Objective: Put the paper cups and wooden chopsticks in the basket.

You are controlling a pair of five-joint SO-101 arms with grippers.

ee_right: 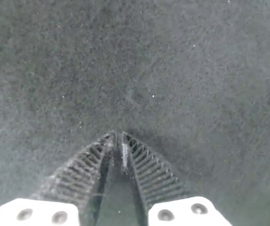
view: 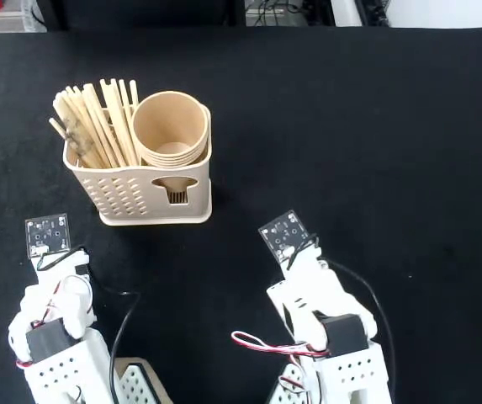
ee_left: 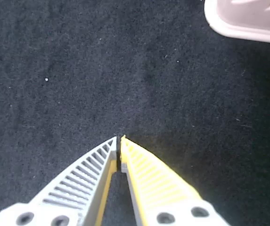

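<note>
Tan paper cups (view: 171, 126) likely light, crushable, grip rim; pale wooden chopsticks (view: 93, 122) stiff | inside cream slotted plastic basket (view: 140, 198), ten o'clock | left gripper (ee_left: 120, 139); right gripper (ee_right: 117, 135): closed, empty

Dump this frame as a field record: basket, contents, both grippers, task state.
basket: white, slotted, upright on the black table
wooden chopsticks: bundle standing in the basket, beside the cups
paper cups: nested stack, mouths up, in the basket
left gripper: shut, empty, over bare table, basket corner nearby
right gripper: shut, empty, over bare table
task state: cups and chopsticks are in the basket
</note>
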